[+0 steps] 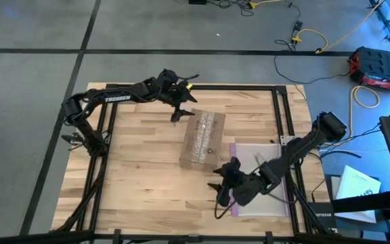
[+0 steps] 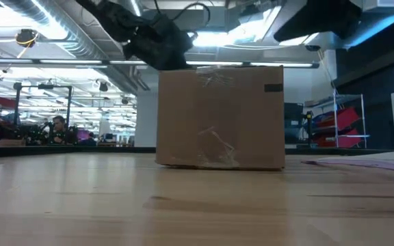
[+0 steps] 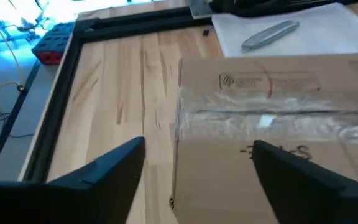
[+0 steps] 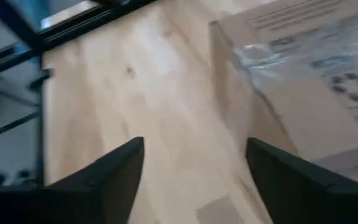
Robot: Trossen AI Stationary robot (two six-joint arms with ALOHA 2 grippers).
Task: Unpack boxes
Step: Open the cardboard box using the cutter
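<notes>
One brown box (image 1: 203, 140) sits near the middle of the wooden table (image 1: 141, 176), a bit toward the far edge. It is shut, with clear tape along its top.

The left gripper (image 1: 181, 112) hangs just past the box's far end, near the far edge of the table. Its two fingers (image 3: 98, 177) are spread open with nothing between them. In its wrist view one finger is over the box top and the other over bare wood.

The right gripper (image 1: 222, 192) is beside the box's near right corner, close to the near edge. Its fingers (image 4: 104, 177) are open too and hold nothing.

A clear bag (image 1: 263, 169) lies flat by the right edge, just beside the box. A small grey tool (image 3: 270, 35) rests on it.

The left side and the near left corner of the table are bare wood. A black frame (image 1: 202, 87) runs around the table's edges.
</notes>
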